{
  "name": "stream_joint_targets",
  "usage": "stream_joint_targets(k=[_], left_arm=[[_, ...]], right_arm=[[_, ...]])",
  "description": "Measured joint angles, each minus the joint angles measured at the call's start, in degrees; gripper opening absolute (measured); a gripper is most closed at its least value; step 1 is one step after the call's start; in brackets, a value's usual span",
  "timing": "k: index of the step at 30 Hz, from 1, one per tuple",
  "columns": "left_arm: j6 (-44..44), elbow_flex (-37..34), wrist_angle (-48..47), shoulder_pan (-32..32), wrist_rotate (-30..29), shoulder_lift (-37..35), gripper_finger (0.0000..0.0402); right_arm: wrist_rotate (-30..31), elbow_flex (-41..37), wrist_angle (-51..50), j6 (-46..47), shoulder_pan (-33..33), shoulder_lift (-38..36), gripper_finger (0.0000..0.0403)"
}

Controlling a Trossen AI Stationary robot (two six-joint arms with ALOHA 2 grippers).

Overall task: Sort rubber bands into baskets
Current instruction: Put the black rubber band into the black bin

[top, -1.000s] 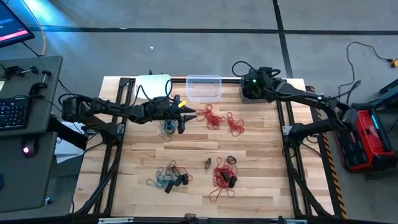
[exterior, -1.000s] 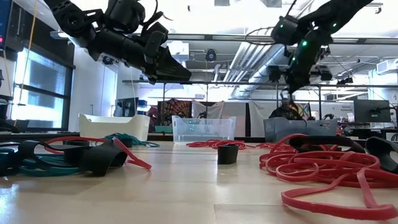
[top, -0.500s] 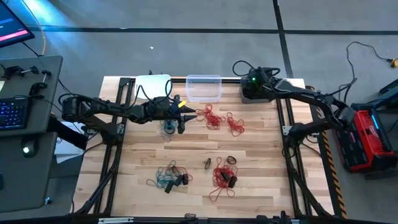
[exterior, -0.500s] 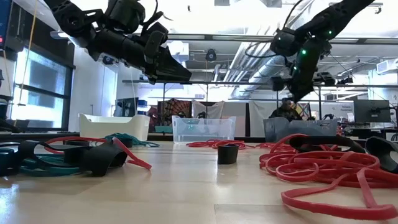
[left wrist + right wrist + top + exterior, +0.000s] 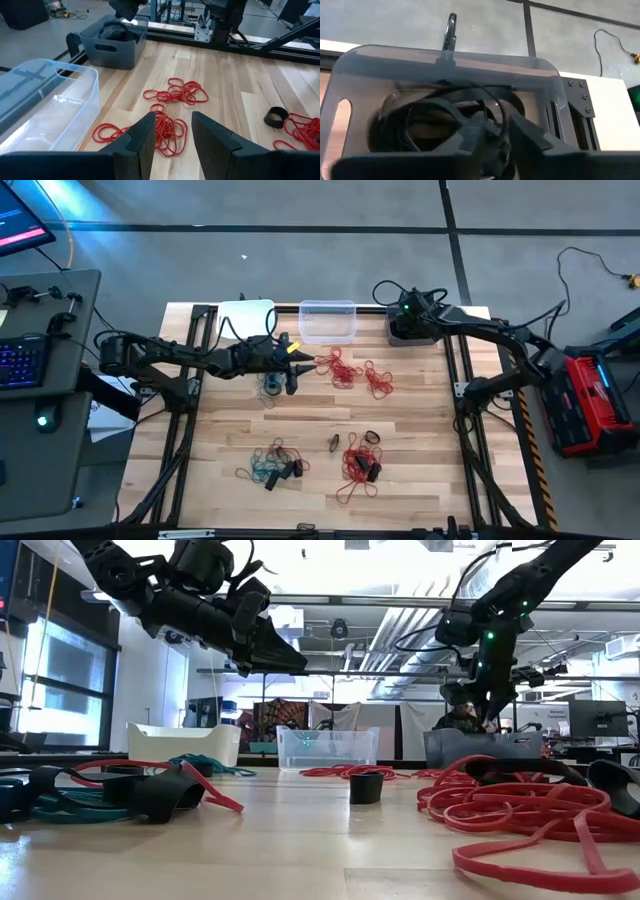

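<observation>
1. The right gripper point(image 5: 492, 137) hangs directly over the grey tub point(image 5: 408, 330), fingers parted, with black bands point(image 5: 420, 120) below inside the tub.
2. The left gripper point(image 5: 170, 137), open and empty, points at the red bands point(image 5: 162, 132) beside the clear tub point(image 5: 45, 105), which looks empty.
3. The left arm is nearer those bands.

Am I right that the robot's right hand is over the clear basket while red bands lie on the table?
Not quite. The right hand is over the dark grey basket, as the high view shows; the clear basket sits beside it. Red bands do lie on the table.
</observation>
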Motion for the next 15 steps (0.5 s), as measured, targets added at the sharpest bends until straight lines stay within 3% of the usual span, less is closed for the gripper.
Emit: stream_joint_targets(k=[4, 8, 11, 15], left_arm=[[-0.1, 0.0, -1.2, 0.0, -0.1, 0.0, 0.012], [-0.1, 0.0, -2.0, 0.0, -0.1, 0.0, 0.012], [1.2, 0.0, -2.0, 0.0, -0.2, 0.0, 0.012], [2.3, 0.0, -1.7, 0.4, -0.5, 0.0, 0.012]], right_arm=[[0.2, 0.0, 0.1, -0.3, 0.0, -1.0, 0.0148], [0.1, 0.0, 0.1, -2.2, 0.5, -3.3, 0.0173], [-1.4, 0.0, 0.1, -5.7, 1.8, -5.3, 0.0152], [-7.2, 0.0, 1.3, -9.4, 4.0, -6.5, 0.0069]])
